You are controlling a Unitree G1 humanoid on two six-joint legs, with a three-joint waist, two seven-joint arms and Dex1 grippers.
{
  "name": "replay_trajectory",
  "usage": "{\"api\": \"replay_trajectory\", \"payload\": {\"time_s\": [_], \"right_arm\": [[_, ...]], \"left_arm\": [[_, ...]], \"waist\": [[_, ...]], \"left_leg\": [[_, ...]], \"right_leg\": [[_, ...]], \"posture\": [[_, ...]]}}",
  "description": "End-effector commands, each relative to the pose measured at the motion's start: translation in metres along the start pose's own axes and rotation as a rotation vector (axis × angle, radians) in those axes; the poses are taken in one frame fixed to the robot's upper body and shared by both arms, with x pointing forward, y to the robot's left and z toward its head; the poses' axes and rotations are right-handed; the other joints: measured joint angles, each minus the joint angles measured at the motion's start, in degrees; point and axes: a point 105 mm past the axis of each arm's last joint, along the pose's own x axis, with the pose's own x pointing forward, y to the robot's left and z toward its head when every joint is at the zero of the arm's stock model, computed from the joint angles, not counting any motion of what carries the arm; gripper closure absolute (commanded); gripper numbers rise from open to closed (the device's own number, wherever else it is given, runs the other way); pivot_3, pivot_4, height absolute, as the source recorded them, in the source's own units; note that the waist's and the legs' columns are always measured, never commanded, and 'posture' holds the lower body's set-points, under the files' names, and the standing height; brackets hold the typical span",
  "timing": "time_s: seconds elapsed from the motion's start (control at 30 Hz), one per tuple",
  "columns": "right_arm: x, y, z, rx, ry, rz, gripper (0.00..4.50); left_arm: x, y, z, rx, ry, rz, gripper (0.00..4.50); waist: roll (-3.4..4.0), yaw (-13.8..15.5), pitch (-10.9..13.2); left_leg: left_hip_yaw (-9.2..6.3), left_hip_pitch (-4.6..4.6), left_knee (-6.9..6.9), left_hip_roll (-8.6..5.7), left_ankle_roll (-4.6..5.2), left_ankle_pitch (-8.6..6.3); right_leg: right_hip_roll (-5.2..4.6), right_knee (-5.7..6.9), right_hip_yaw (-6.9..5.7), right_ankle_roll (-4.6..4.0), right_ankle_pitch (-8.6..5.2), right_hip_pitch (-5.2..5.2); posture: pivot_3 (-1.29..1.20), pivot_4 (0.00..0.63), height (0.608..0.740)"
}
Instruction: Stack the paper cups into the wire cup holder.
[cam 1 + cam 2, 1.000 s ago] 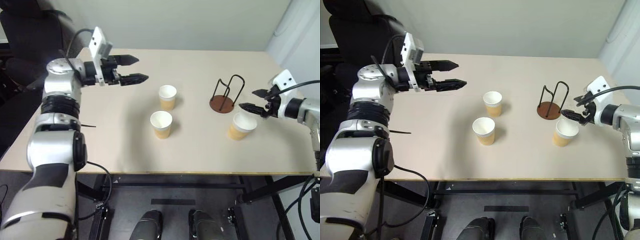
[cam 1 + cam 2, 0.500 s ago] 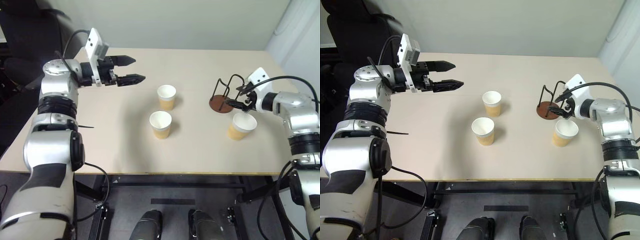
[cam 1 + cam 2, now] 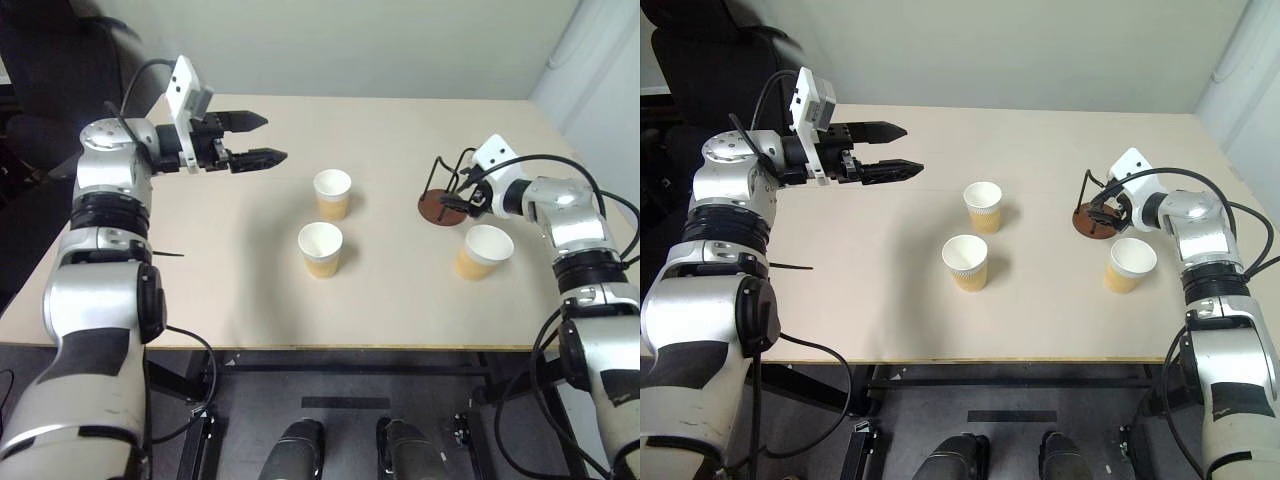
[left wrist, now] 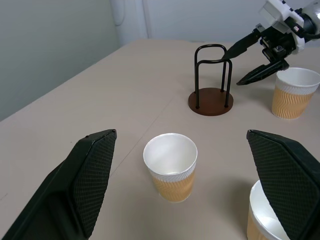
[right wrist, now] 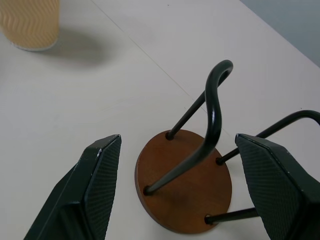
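Step in hand: the right gripper is closing in on the holder, jaws spread and empty, wire loops standing between its fingers in its wrist view

Holder: empty, upright on the table, no cup stacked yet

Cups: near cup just beside and below the right gripper; two cups standing well apart from it, ahead of the left gripper, which is hovering spread and empty

Next move, judged: clamping the wire to steady the holder, or backing off to a cup; touching the loops risks tipping it
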Motion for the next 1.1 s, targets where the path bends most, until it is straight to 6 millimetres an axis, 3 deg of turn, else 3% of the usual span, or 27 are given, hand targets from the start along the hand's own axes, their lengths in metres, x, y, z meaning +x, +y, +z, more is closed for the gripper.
{"api": "replay_trajectory", "payload": {"time_s": [0.03, 0.2, 0.27, 0.33, 0.53, 0.6, 0.8, 0.97, 1.1], "right_arm": [[0.0, -0.008, 0.019, -0.029, -0.052, -0.027, 0.8], [0.006, -0.004, 0.022, -0.009, -0.059, -0.015, 0.8], [0.007, -0.002, 0.024, -0.021, -0.057, -0.015, 1.19], [0.008, 0.0, 0.026, -0.03, -0.062, -0.012, 1.7], [0.006, 0.0, 0.029, -0.031, -0.075, 0.0, 3.95], [0.004, 0.0, 0.029, -0.028, -0.074, 0.013, 4.48], [-0.002, 0.013, 0.032, -0.003, -0.09, 0.114, 4.48], [-0.016, 0.047, 0.043, 0.028, -0.124, 0.326, 4.48], [-0.029, 0.061, 0.056, 0.041, -0.148, 0.41, 4.48]], "left_arm": [[-0.008, 0.004, 0.014, 0.048, -0.025, 0.019, 0.04], [-0.008, 0.004, 0.014, 0.048, -0.021, 0.019, 0.04], [-0.008, 0.004, 0.014, 0.049, -0.019, 0.018, 0.0], [-0.007, 0.003, 0.014, 0.05, -0.018, 0.017, 0.0], [-0.005, 0.003, 0.014, 0.053, -0.018, 0.012, 0.0], [-0.004, 0.003, 0.014, 0.054, -0.017, 0.01, 0.0], [-0.003, 0.003, 0.015, 0.057, -0.013, 0.006, 0.0], [-0.003, 0.003, 0.016, 0.06, -0.004, 0.0, 0.0], [-0.004, 0.002, 0.016, 0.058, 0.005, -0.01, 0.0]], "waist": [[0.0, 0.04, 0.0], [0.0, 0.01, 0.0], [0.0, 0.04, 0.0], [0.01, 0.02, 0.0], [0.0, -0.01, 0.0], [0.01, 0.01, 0.01], [0.01, 0.02, 0.01], [0.0, 0.04, 0.0], [0.01, -0.05, 0.01]], "left_leg": [[-0.02, 0.0, 0.0, 0.02, 0.0, 0.0], [0.0, -0.01, -0.01, 0.01, -0.01, 0.0], [0.01, -0.02, -0.01, 0.0, -0.02, 0.0], [-0.05, -0.04, 0.0, 0.02, -0.02, 0.0], [-0.05, -0.05, -0.01, 0.03, -0.04, -0.01], [-0.05, -0.06, -0.02, 0.03, -0.05, 0.0], [-0.05, -0.1, -0.01, 0.03, -0.06, 0.0], [0.0, -0.12, -0.01, 0.02, -0.17, 0.03], [0.02, -0.17, 0.02, 0.03, -0.25, 0.07]], "right_leg": [[-0.04, 0.0, 0.01, 0.0, 0.0, 0.0], [-0.02, 0.0, 0.0, -0.03, 0.0, -0.02], [-0.01, 0.0, -0.01, -0.04, 0.01, -0.03], [-0.07, -0.01, 0.0, -0.04, 0.01, -0.03], [-0.06, -0.01, -0.02, -0.05, 0.01, -0.04], [-0.07, 0.0, -0.02, -0.06, 0.01, -0.06], [-0.06, -0.01, -0.03, -0.06, 0.01, -0.08], [-0.01, -0.02, -0.07, -0.09, -0.01, -0.1], [-0.01, -0.03, -0.04, -0.15, -0.05, -0.12]], "posture": [[0.0, 0.15, 0.74], [0.0, 0.15, 0.74], [0.0, 0.15, 0.74], [0.0, 0.15, 0.74], [0.0, 0.15, 0.74], [0.0, 0.15, 0.74], [0.0, 0.15, 0.74], [0.0, 0.15, 0.74], [0.0, 0.15, 0.74]]}}
